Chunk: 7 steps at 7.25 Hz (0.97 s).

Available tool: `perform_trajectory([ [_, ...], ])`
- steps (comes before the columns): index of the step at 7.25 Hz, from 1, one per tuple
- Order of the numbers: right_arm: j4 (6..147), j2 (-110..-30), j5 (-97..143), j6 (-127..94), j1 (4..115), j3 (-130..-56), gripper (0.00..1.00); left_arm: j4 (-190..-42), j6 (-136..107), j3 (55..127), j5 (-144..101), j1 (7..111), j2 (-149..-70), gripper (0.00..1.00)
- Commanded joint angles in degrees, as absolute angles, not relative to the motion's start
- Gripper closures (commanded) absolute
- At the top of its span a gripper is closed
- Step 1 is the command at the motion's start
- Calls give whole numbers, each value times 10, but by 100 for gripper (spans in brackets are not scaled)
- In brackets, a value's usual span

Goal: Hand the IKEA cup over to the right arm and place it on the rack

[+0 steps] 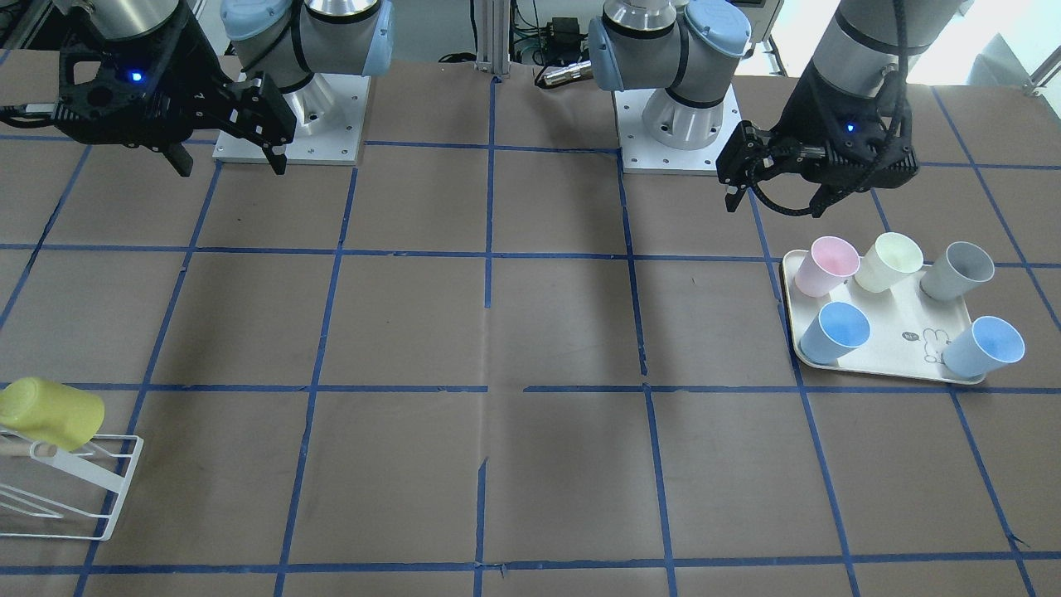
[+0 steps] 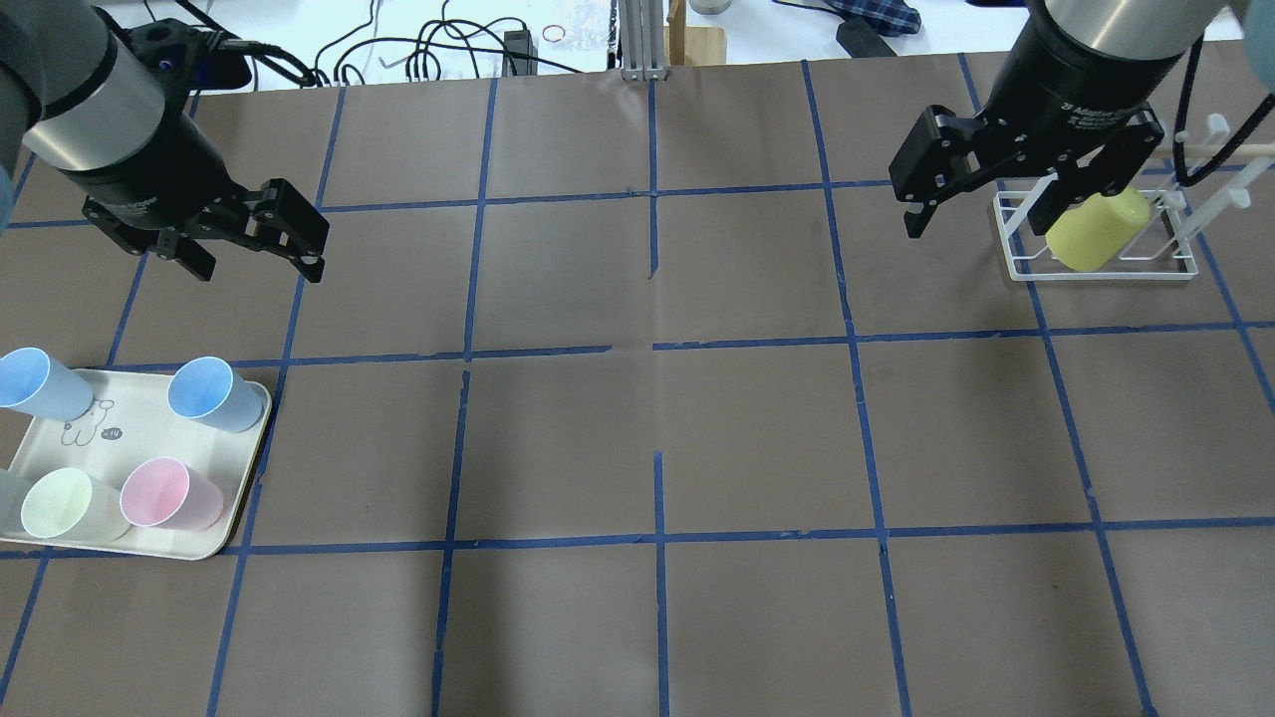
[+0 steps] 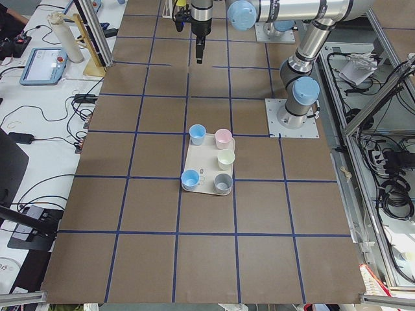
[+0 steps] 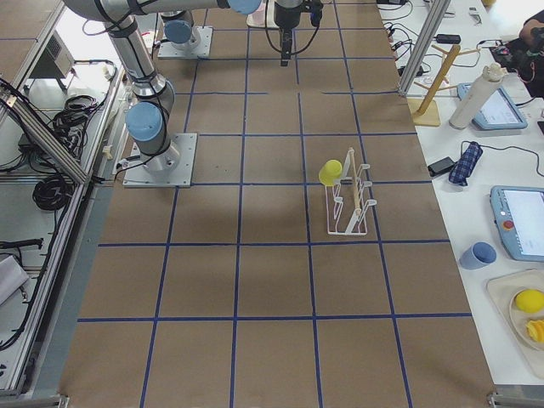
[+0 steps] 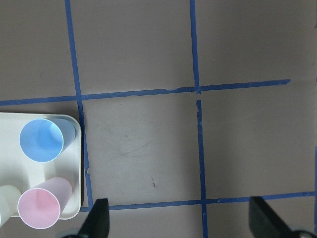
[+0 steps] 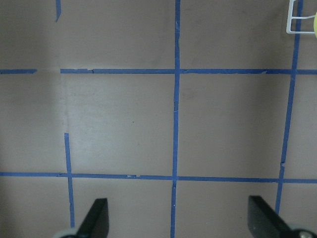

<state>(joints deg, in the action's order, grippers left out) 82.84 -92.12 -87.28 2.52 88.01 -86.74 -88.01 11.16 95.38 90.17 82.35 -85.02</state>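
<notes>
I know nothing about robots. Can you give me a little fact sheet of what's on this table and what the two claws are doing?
Yellow cup: resting tilted on the white wire rack, nothing holding it
Right gripper: open, empty, raised clear of the cup
Left gripper: open, empty, above the table near the tray
Tray: holds pink cup, pale yellow cup, grey cup, two blue cups, all upright
Task status: cup looks placed on the rack
</notes>
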Motion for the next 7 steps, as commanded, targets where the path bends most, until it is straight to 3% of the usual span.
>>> perform_trajectory([
  [1, 843, -904, -892, 25, 884, -860, 0, -880, 119, 957, 902, 824, -848, 0],
  [5, 875, -903, -904, 25, 888, -859, 0, -882, 110, 952, 906, 919, -856, 0],
  [7, 876, -901, -904, 29, 887, -859, 0, -888, 108, 934, 902, 917, -865, 0],
])
